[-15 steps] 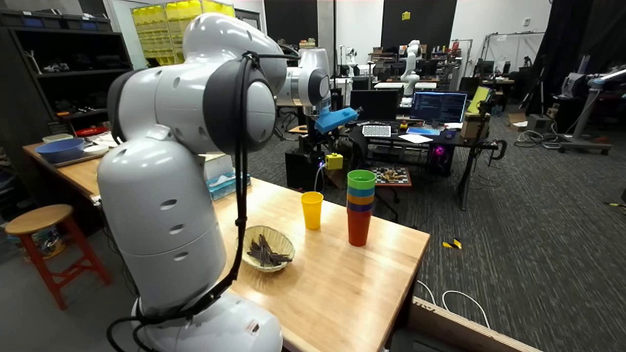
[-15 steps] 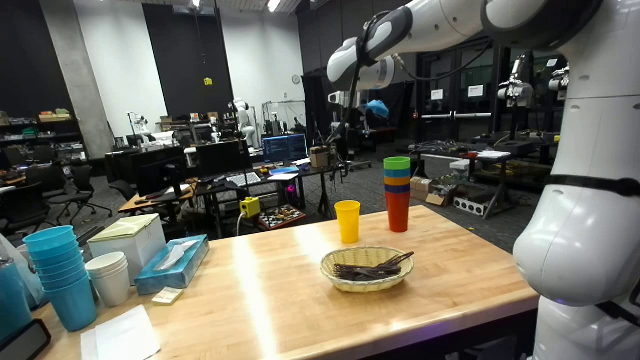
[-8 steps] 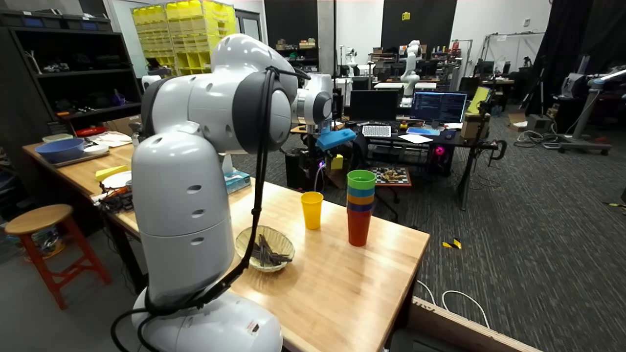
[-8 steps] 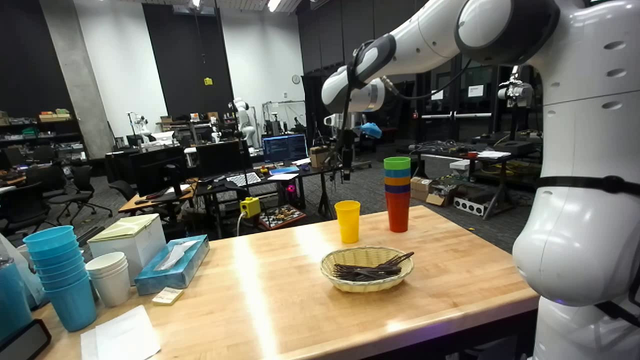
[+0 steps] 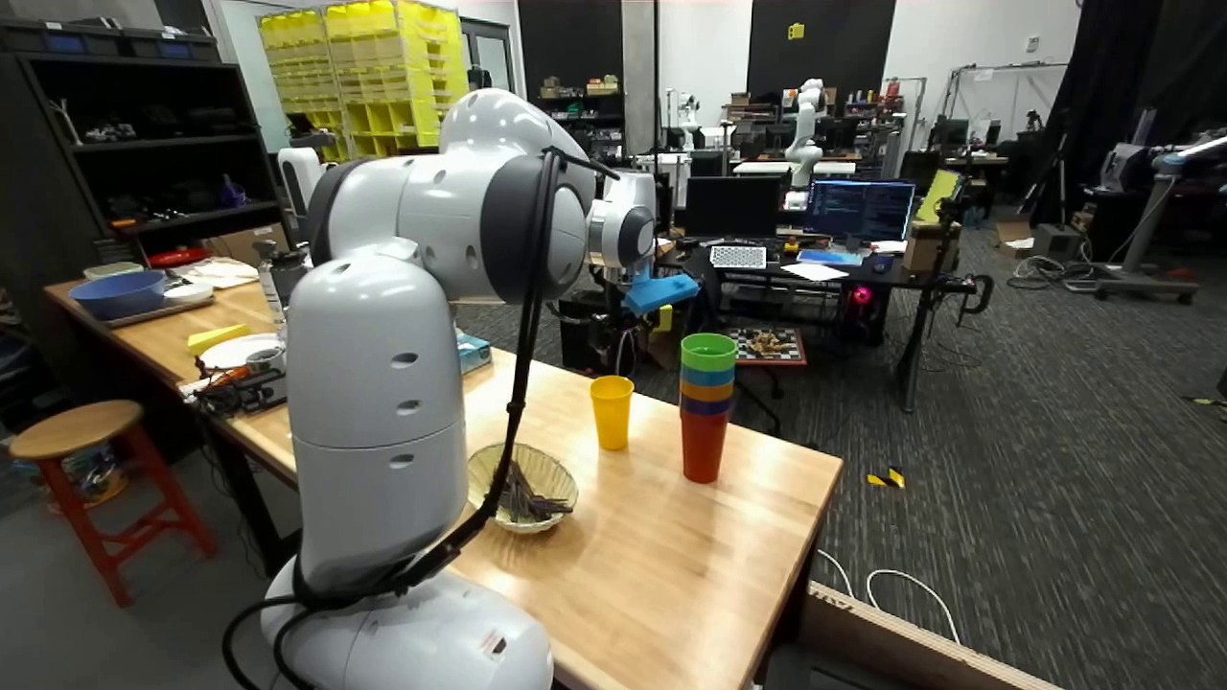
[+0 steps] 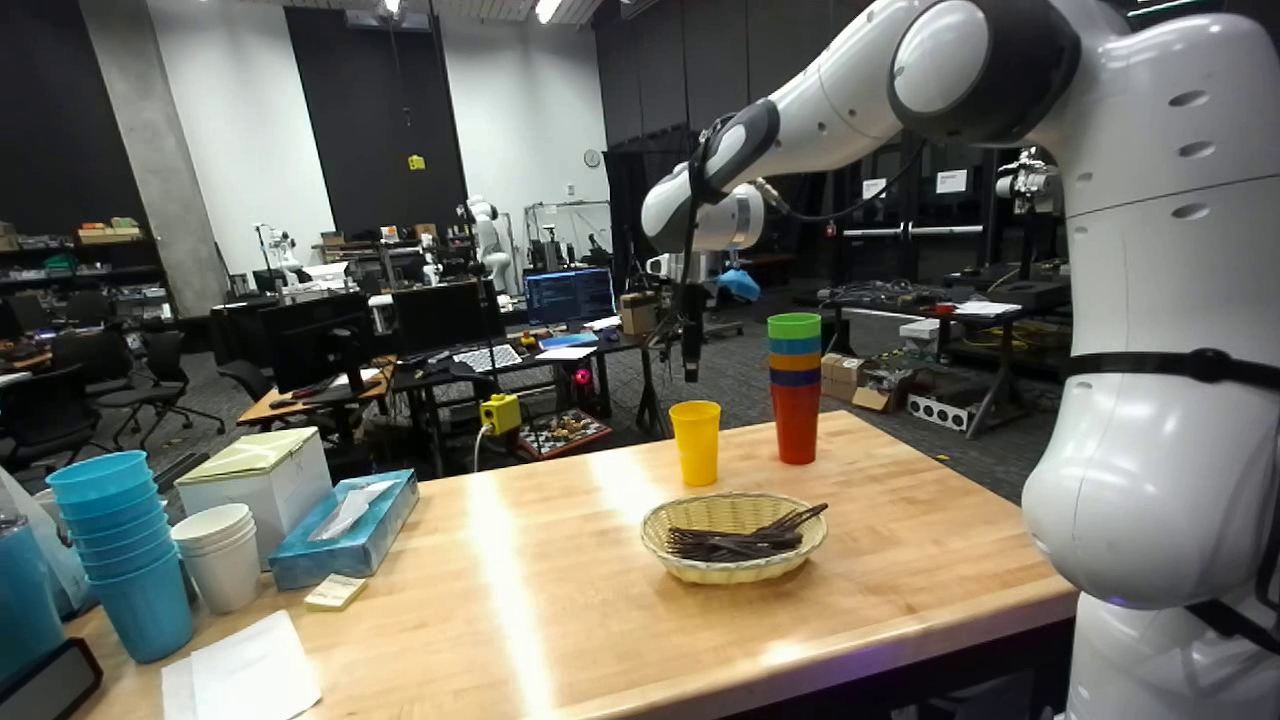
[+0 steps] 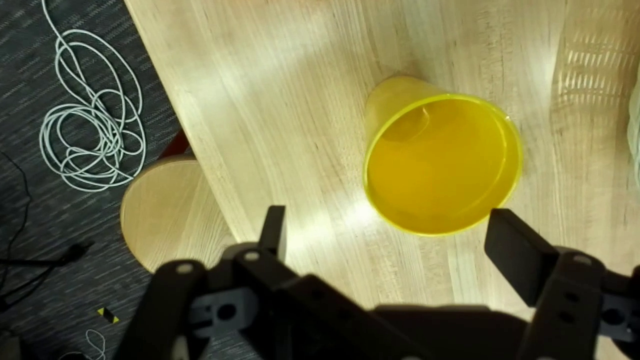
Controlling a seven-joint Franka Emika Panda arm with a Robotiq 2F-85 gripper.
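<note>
Yellow cup upright just below gripper, apart.

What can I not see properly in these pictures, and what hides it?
Pincer: its gap is lost against dark background in both exterior views.
Yellow cup: the rim hides most of its outside, wrist view.
Forks: overlapping, uncountable, in both exterior views.
Basket: cut off by the wrist view's right edge.
Tissue box: mostly hidden by the arm in an exterior view.
</note>
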